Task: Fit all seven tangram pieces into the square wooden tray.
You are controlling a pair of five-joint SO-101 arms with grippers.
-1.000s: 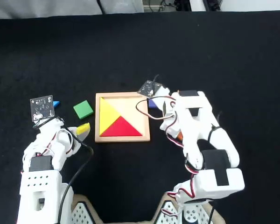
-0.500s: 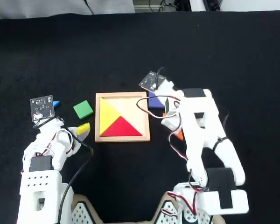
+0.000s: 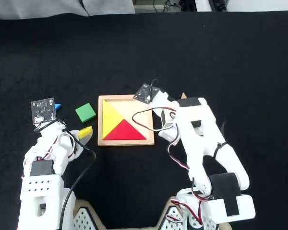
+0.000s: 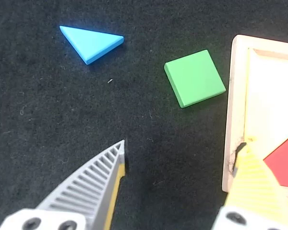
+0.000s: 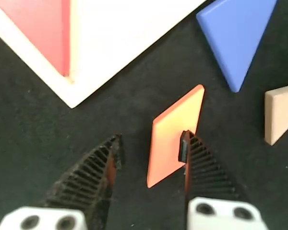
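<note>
Right claw (image 5: 150, 143) spread, empty, just beside tray (image 5: 86, 93) | we judged it should centre astride orange parallelogram (image 5: 175, 127) before clenching.

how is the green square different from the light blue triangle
Shape: the green square has four sides, the light blue triangle three. Size: the green square covers more area than the light blue triangle. Place: the green square lies close to the tray, the light blue triangle farther out. Both lie flat on the table, outside the tray.
</note>
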